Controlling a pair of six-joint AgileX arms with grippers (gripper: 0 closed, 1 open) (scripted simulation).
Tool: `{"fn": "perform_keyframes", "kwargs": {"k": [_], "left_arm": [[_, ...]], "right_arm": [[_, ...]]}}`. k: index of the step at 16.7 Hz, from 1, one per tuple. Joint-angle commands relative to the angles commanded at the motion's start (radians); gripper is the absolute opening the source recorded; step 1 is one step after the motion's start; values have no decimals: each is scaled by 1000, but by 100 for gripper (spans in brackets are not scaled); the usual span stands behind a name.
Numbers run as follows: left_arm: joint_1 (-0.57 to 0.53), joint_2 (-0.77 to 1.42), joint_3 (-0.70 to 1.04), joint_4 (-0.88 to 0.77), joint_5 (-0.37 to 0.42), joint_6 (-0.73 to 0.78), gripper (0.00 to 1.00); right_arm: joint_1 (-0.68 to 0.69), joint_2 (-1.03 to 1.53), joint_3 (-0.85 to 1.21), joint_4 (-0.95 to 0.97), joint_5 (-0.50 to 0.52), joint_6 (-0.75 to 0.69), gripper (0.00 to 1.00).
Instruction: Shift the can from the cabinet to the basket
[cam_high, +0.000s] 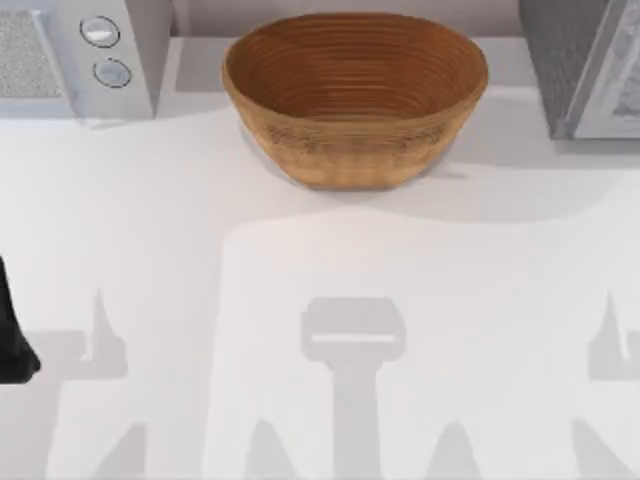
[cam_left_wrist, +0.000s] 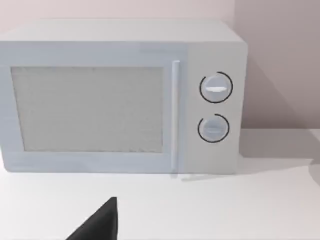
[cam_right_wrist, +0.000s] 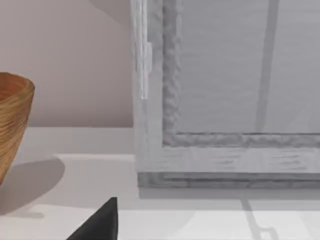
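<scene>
Judged as hardly begun, nothing of the task done so far. At the far right corner, the dark grey speckled boxy cabinet (cam_high: 565, 60) with its pale grey framed door panel (cam_right_wrist: 235, 65) looking shut and flush in the right wrist view. In the middle of the far side, the large oval basket of brown woven wicker (cam_high: 355, 150), upright, with only bare ribbed rings inside. Low at the left edge of the top view, a dark piece of the left arm (cam_high: 12, 340), well apart from the basket. Left claw (cam_left_wrist: 100, 225) as a black tip low before the pale box-shaped appliance with two round knobs (cam_left_wrist: 120, 100); wide or narrow, cannot tell. Right claw (cam_right_wrist: 100, 225) likewise a black tip, near the foot of the cabinet and facing the door; again cannot tell whether wide or narrow. Can most probably inside the cabinet behind that door, though not possible to confirm. Left to do, as it seems: opening the door, taking the can, carrying it across to the basket and releasing it there. Underneath all, a smooth white tabletop (cam_high: 150, 230), bare in the near half apart from soft grey shadows of the arms. Behind, a plain pale pinkish wall (cam_right_wrist: 65, 55), without any other furniture.
</scene>
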Motion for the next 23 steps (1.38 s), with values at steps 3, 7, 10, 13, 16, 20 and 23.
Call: {"fn": "perform_keyframes", "kwargs": {"k": [3, 7, 10, 13, 16, 20, 23], "left_arm": [[0, 0, 0, 0, 0, 0, 100], [0, 0, 0, 0, 0, 0, 100], [0, 0, 0, 0, 0, 0, 100], [0, 0, 0, 0, 0, 0, 100], [0, 0, 0, 0, 0, 0, 100], [0, 0, 0, 0, 0, 0, 100], [0, 0, 0, 0, 0, 0, 100]], "right_arm": [[2, 10, 11, -2, 1, 0, 100], [22, 138, 159, -39, 20, 1, 100], [45, 308, 372, -92, 45, 2, 100], [73, 516, 642, -159, 77, 3, 100], [102, 737, 937, -231, 111, 5, 100], [139, 1015, 1315, -319, 152, 9, 100], [163, 1179, 1544, -371, 176, 12, 100]]}}
